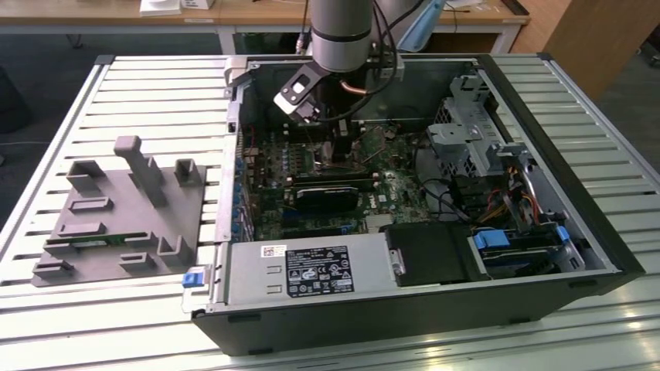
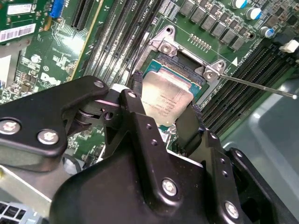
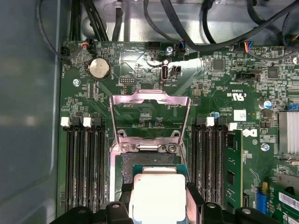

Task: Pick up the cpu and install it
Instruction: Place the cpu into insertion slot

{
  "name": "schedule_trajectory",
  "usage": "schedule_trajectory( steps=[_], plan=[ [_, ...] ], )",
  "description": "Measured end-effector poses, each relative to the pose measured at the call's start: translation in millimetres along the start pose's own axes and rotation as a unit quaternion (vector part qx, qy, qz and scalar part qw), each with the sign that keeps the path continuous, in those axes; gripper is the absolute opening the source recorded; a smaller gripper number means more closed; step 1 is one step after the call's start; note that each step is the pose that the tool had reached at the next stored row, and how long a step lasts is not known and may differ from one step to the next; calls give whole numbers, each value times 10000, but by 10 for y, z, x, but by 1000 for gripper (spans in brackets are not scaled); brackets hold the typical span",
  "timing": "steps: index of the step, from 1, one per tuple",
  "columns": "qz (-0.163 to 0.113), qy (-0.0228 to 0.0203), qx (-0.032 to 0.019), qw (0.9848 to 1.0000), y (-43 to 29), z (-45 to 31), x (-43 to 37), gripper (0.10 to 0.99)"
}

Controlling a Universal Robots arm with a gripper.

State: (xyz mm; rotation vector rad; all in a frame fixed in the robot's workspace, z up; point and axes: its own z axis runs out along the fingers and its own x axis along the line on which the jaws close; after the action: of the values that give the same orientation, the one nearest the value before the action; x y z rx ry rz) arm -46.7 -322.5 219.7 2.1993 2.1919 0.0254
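Observation:
The cpu (image 2: 164, 93), a flat square chip with a silvery metal top, sits between the two black fingers (image 2: 137, 100) of my gripper (image 2: 164, 101), which is shut on its opposite edges. It hangs just over the open socket (image 2: 184, 65) on the green motherboard, partly covering it. In the first wrist view the cpu (image 3: 156, 193) lies beside the socket opening (image 3: 148, 161), beyond which the metal load plate (image 3: 149, 106) stands flipped up. In the exterior view my gripper (image 1: 335, 143) reaches down into the open computer case (image 1: 577, 224); I cannot tell whether the chip touches the socket.
The thin socket lever (image 2: 261, 87) sticks out sideways. Memory slots (image 3: 83, 163) flank the socket, one holding a green stick (image 3: 232, 168). Black cables (image 3: 196, 32) run along the case wall. A grey fixture tray (image 1: 119, 216) lies on the slatted table at the exterior view's left.

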Motion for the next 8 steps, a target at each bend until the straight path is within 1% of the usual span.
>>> schedule_trajectory(
  steps=[8],
  plan=[
    [0, 0, 0, 10000, 1, 94, 22, 533]
  ],
)
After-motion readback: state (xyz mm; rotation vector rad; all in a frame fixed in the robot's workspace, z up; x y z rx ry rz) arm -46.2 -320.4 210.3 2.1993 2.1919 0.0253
